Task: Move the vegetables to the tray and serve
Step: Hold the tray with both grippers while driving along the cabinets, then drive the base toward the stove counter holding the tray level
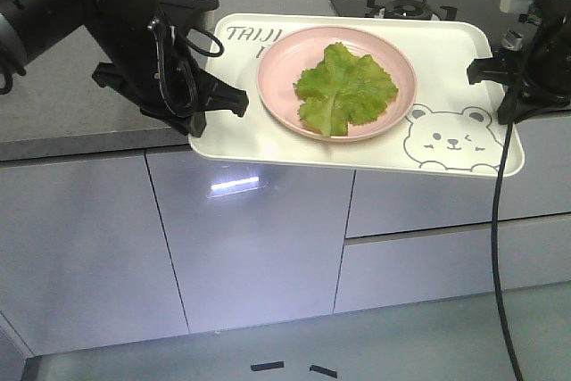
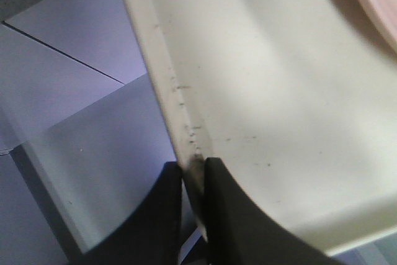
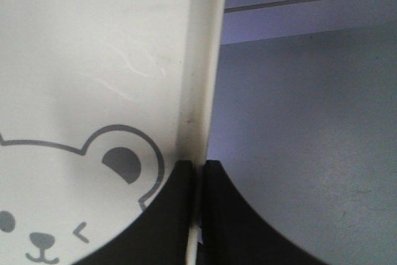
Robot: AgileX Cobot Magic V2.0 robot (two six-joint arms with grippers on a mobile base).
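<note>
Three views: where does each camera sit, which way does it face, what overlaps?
Exterior front: up between the arms, looking forward and down at the tray and lettuce; left gripper and right gripper show.
Left wrist: behind the left gripper, looking along the tray's left rim.
Right wrist: behind the right gripper, facing the bear-print edge.
Shared: all see the tray.

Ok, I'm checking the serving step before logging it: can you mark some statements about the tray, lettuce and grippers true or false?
1. The lettuce lies on the pink plate. True.
2. The pink plate stands beside the tray, not on it. False: it sits on the tray.
3. The left gripper is clamped on the tray's rim. True.
4. The right gripper hangs open, clear of the tray. False: it is shut on the rim near the bear face.
</note>
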